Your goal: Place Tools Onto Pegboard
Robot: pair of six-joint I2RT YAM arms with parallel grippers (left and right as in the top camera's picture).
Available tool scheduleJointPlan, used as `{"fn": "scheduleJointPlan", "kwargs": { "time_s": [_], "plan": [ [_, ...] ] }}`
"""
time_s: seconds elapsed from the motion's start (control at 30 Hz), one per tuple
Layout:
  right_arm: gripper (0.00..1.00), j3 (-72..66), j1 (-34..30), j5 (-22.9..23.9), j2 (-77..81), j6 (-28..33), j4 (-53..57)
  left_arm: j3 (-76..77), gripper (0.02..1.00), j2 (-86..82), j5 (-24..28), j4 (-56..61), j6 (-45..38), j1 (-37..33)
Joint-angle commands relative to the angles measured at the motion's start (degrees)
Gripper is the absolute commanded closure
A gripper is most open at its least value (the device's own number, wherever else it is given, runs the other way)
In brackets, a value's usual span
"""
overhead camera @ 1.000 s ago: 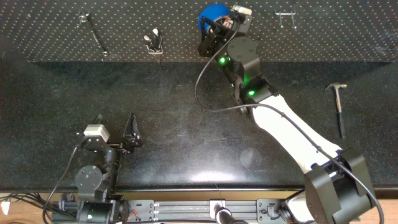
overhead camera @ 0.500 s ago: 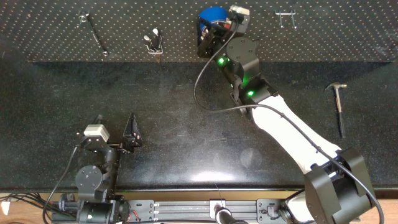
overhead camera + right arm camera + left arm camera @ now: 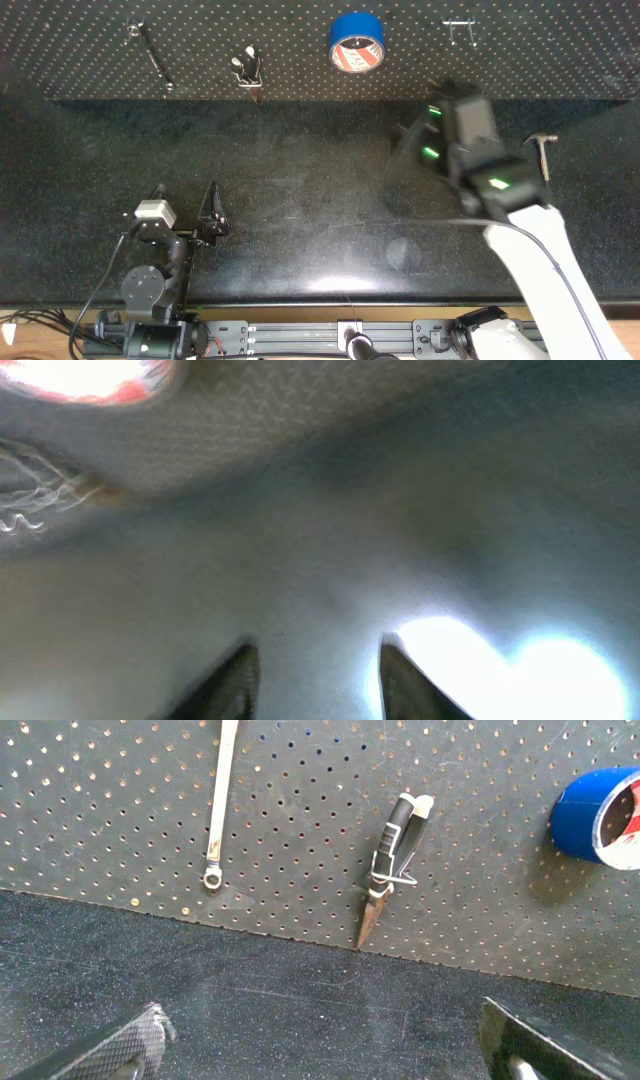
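A blue tape roll (image 3: 356, 43) hangs on the pegboard (image 3: 560, 60), also seen from the left wrist (image 3: 598, 815). A wrench (image 3: 152, 55) (image 3: 215, 805) and pliers (image 3: 247, 68) (image 3: 392, 855) hang further left. On the black mat at the right lies a hammer (image 3: 545, 165). My right arm (image 3: 470, 140) is blurred, just left of the hammer and below the board; the right gripper (image 3: 315, 680) is open with nothing between its fingers. My left gripper (image 3: 185, 205) rests open and empty near the front left, facing the board.
An empty double hook (image 3: 460, 30) sticks out of the pegboard to the right of the tape. The black mat (image 3: 300, 180) between the two arms holds no loose items. A wooden edge shows at the far right (image 3: 625, 150).
My right gripper let go of the blue tape roll, which now hangs on the board. The right arm swung away from the board and to the right, toward the hammer. The left arm stayed still.
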State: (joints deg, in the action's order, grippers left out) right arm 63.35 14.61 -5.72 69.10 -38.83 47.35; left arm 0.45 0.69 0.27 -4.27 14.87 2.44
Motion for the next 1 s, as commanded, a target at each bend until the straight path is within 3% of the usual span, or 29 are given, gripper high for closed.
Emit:
{"fn": "scheduleJointPlan", "kwargs": {
  "time_s": [0.03, 0.07, 0.13, 0.17, 0.2, 0.23, 0.27, 0.33, 0.43, 0.5, 0.57, 1.0],
  "plan": [
    [0.205, -0.35, -26.01, 6.12, -0.68, 28.83, 20.96, -0.13, 0.025, -0.48, 0.44, -0.31, -0.31, -0.13],
    [0.202, -0.35, -33.00, 6.19, 3.15, 34.05, 23.50, -0.13, 0.025, -0.48, 0.42, -0.31, -0.28, -0.13],
    [0.202, -0.35, -43.65, 4.22, 12.39, 36.20, 20.39, -0.13, 0.025, -0.48, 0.42, -0.31, -0.31, -0.13],
    [0.200, -0.35, -46.18, 5.33, 15.63, 36.17, 17.84, -0.13, 0.025, -0.48, 0.42, -0.31, -0.31, -0.13],
    [0.112, -0.35, -48.87, 9.84, 19.67, 37.94, 15.04, -0.13, 0.025, -0.48, 0.42, -0.31, -0.31, -0.13],
    [0.077, -0.35, -50.14, 13.86, 22.03, 44.11, 12.28, -0.13, 0.025, -0.48, 0.42, -0.31, -0.28, -0.13],
    [0.071, -0.35, -50.49, 13.46, 23.65, 51.19, 10.21, -0.13, 0.025, -0.48, 0.44, -0.31, -0.31, -0.13],
    [0.069, -0.35, -50.38, 5.49, 25.38, 68.52, 8.35, -0.13, 0.025, -0.48, 0.42, -0.31, -0.31, -0.13],
    [0.069, -0.35, -50.07, 3.74, 25.49, 78.68, 5.22, -0.13, 0.025, -0.48, 0.42, -0.31, -0.31, -0.13],
    [0.069, -0.35, -50.31, -0.61, 27.08, 80.48, 4.17, -0.13, 0.025, -0.48, 0.42, -0.31, -0.31, -0.13],
    [0.069, -0.07, -50.71, -0.31, 30.38, 83.76, 3.48, -0.13, 0.025, -0.48, 0.42, -0.31, -0.31, -0.13],
    [0.069, 1.79, -52.30, 0.98, 37.09, 80.94, 3.54, -0.13, 0.025, -0.48, 0.42, -0.31, -0.31, -0.13]
  ]
}}
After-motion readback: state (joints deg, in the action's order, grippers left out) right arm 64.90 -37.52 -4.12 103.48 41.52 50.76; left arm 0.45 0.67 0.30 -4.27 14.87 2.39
